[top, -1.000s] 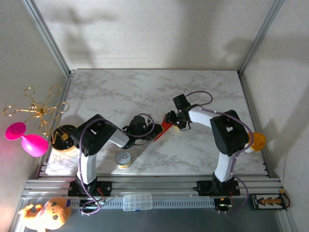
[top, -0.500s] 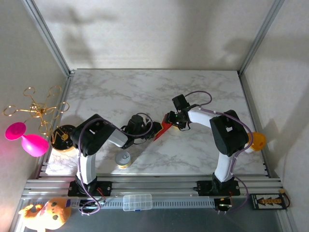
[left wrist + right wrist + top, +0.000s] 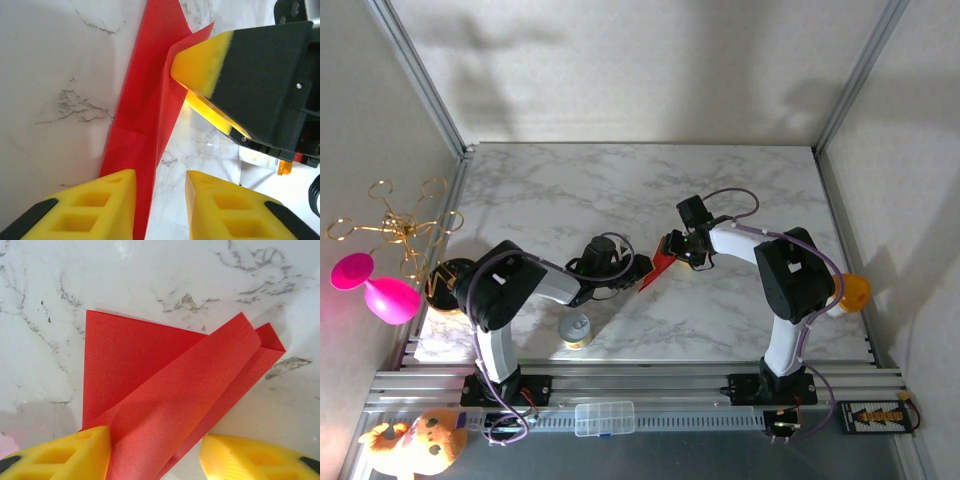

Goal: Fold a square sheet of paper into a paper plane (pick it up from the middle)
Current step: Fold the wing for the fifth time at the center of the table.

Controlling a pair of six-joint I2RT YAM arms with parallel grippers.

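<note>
While my right gripper (image 3: 155,437) straddles the square sheet of paper (image 3: 658,268), jaws about half apart and a raised flap leaning on one finger, my left gripper (image 3: 157,180) stands narrowly parted astride the other end, pinching nothing, apparently to steady the next crease. The sheet lies mid-surface, slightly toward the near edge. By that edge sits a small round tin (image 3: 575,328), contents hidden; the clear compartment box (image 3: 604,418) on the front rail is too small to read.

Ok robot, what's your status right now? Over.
Left end effector open over the red paper. Right end effector around its fold, grip unclear. Round tin stands apart, not in the way.
</note>
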